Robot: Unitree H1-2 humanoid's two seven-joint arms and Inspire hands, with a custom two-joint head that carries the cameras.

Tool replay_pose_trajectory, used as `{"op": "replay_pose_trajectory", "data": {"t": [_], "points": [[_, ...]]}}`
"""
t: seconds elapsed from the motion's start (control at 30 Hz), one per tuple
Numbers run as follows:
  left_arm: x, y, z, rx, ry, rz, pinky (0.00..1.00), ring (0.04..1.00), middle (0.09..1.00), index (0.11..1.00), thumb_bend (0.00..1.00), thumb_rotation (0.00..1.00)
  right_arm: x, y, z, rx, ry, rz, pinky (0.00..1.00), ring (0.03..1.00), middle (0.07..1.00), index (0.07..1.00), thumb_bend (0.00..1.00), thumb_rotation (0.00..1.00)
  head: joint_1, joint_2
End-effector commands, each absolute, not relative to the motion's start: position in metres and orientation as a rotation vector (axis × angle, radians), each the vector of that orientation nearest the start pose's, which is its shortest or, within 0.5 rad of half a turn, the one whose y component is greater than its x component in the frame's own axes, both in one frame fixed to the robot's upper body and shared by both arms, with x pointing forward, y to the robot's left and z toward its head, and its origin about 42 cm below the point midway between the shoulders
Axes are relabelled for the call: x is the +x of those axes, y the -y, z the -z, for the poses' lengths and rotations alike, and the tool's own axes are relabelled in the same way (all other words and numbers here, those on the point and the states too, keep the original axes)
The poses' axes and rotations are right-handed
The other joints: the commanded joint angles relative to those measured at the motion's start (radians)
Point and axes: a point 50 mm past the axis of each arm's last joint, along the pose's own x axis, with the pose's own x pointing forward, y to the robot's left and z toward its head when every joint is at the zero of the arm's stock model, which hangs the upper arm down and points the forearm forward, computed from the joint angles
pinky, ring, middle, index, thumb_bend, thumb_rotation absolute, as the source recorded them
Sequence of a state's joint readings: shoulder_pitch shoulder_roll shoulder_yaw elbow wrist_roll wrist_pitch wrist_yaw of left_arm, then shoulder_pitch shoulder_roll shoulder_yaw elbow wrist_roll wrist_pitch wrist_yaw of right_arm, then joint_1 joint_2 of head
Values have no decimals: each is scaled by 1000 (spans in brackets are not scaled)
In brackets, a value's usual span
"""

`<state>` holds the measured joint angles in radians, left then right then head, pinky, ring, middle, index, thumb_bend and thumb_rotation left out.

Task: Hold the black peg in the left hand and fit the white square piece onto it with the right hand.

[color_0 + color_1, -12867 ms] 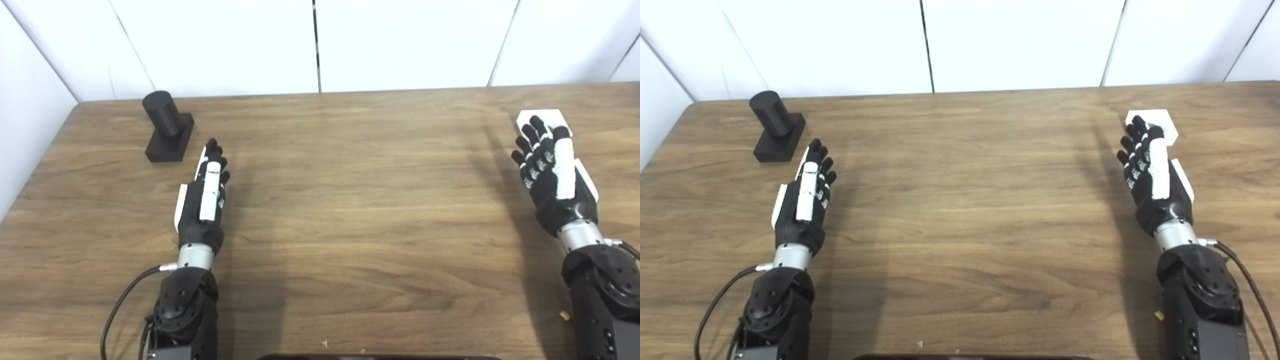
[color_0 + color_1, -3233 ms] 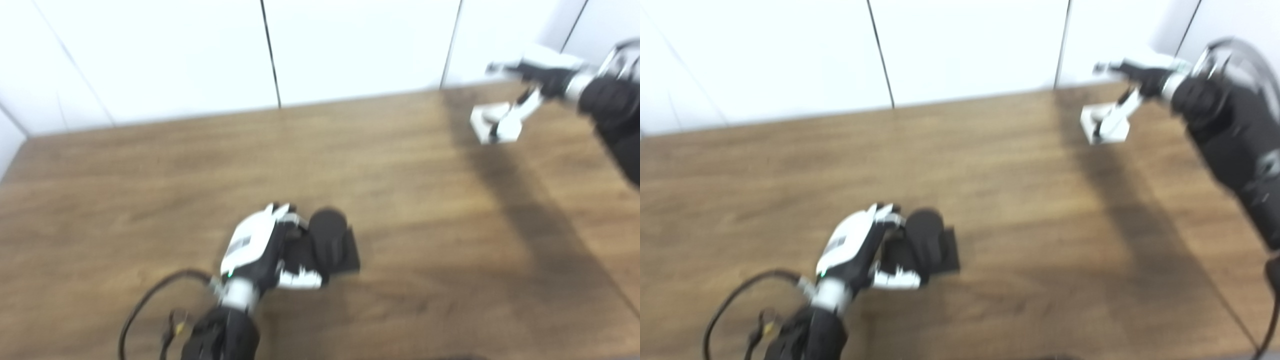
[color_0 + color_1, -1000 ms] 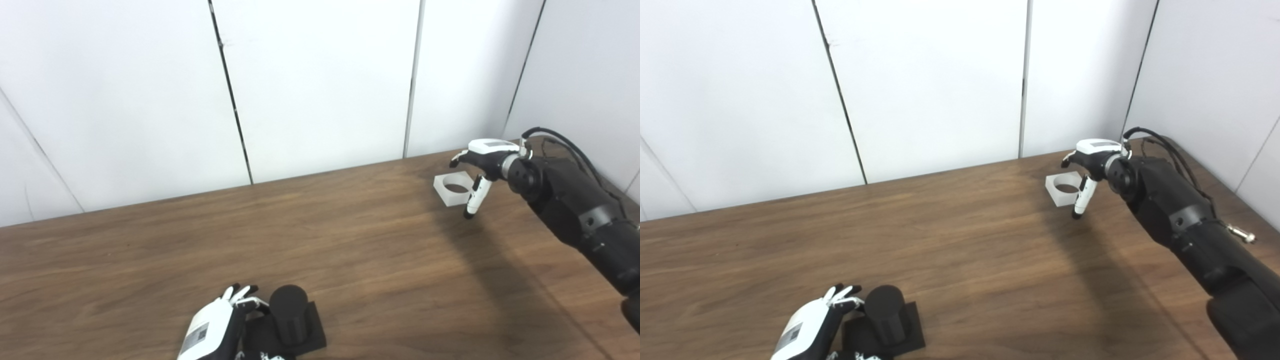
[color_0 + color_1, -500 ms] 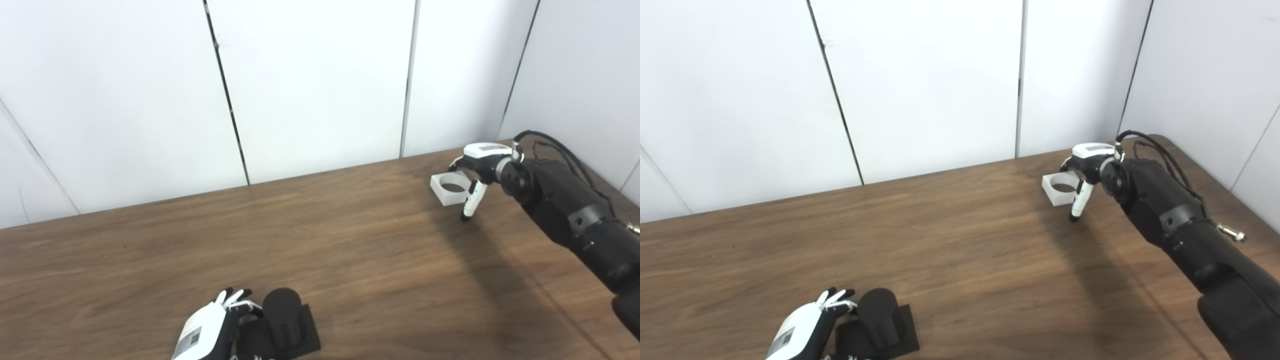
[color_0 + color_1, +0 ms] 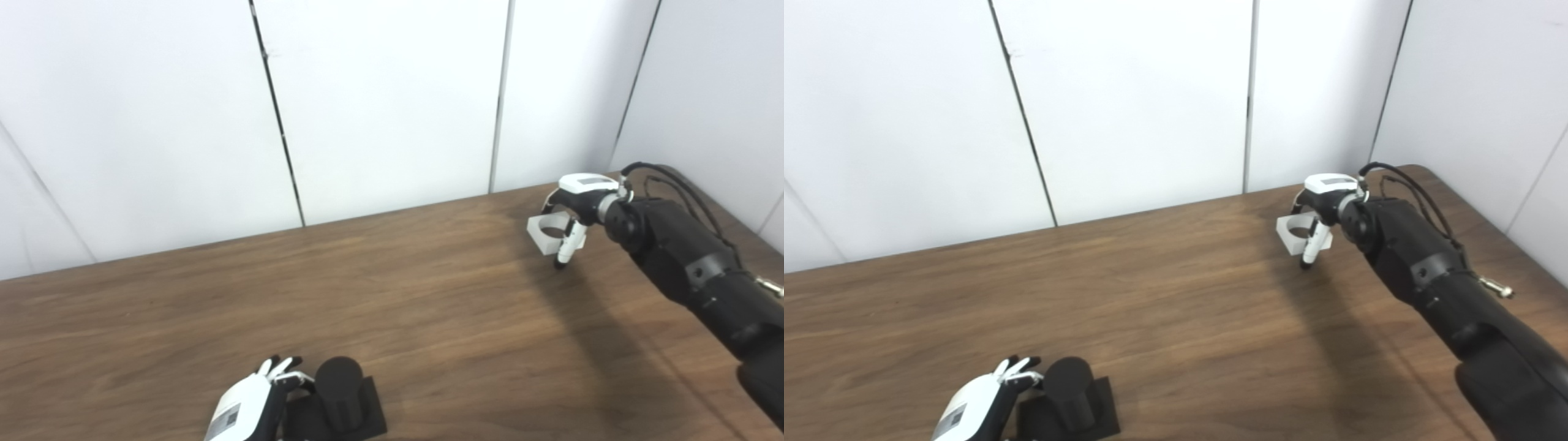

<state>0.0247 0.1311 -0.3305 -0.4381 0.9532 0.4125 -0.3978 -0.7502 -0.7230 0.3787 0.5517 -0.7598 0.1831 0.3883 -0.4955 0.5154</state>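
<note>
Down at the near edge, the left hand (image 5: 245, 413) sits against the peg (image 5: 338, 384), a black cylinder standing upright on its square black base (image 5: 367, 411). Its fingers (image 5: 278, 369) curl in toward the base, touching it, but the lower half of the hand is cut off by the frame, so I cannot tell whether it truly grips the base or only rests beside it.

Across a long bare stretch of the table (image 5: 429, 306), near the far right corner, the right hand (image 5: 1323, 195) is over the white piece (image 5: 1295, 231). It is a square block with a round hole through it (the hole faces roughly upward, a little tilted), and it still rests on the wood, the hand closing around it from above, with one finger (image 5: 1309, 248) hanging down past its edge. So that hand is not yet closed on the piece.

My reading is that pickup is the step in hand and the carry is still to come. Peg and piece are well apart, on opposite ends of the table. Next the right arm would need to bring the piece back toward the near left, level it so the hole faces squarely down, centre it over the top of the peg, then lower it. That dangling finger could foul the peg on the way down.
</note>
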Motion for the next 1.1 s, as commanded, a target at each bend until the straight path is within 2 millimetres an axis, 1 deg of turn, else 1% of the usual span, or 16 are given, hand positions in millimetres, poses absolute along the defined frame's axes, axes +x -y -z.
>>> {"op": "replay_pose_trajectory", "data": {"t": [0.0,0.2,0.23,0.27,0.3,0.33,0.53,0.67,0.9,0.93,1.0,1.07], "points": [[242,-182,-154,1040,-154,299,1000,1000,928,483,515,64,492,407,-300,-1578,-238,-78,985,961,880,654,890,179,-2,1],[242,-181,-157,1046,-155,299,1000,1000,928,482,515,66,491,407,-299,-1559,-216,-76,962,942,852,590,871,138,-1,7],[242,-181,-157,1048,-155,299,1000,1000,928,482,515,66,491,407,-298,-1559,-212,-79,958,942,849,542,702,140,0,6],[242,-181,-158,1047,-155,300,1000,1000,927,482,516,66,491,408,-298,-1562,-211,-81,952,941,846,517,616,140,-1,7],[242,-180,-158,1045,-155,299,1000,1000,927,482,516,65,491,408,-297,-1563,-211,-80,945,940,842,502,562,140,-1,8],[241,-180,-159,1041,-155,299,1000,1000,928,483,516,66,491,409,-297,-1564,-214,-80,943,940,841,496,540,140,-2,8],[241,-181,-159,1040,-157,299,1000,1000,927,483,516,66,491,413,-297,-1569,-215,-79,950,939,832,490,525,136,-4,12],[241,-181,-160,1039,-153,296,1000,1000,924,483,516,66,488,415,-296,-1562,-195,-75,916,924,809,485,524,131,-5,16],[241,-181,-161,1044,-156,295,1000,1000,924,483,517,66,485,414,-297,-1582,-173,-81,940,913,788,484,524,132,-4,22],[241,-181,-161,1043,-156,295,1000,1000,924,483,517,66,485,412,-300,-1584,-173,-82,943,913,788,484,524,132,-3,24],[240,-180,-161,1041,-156,295,1000,1000,922,483,518,66,485,407,-306,-1587,-174,-87,987,917,796,484,524,133,-3,24],[240,-181,-161,1033,-157,295,1000,1000,920,484,518,66,482,397,-318,-1598,-164,-100,998,915,793,485,524,132,-7,33]]}}
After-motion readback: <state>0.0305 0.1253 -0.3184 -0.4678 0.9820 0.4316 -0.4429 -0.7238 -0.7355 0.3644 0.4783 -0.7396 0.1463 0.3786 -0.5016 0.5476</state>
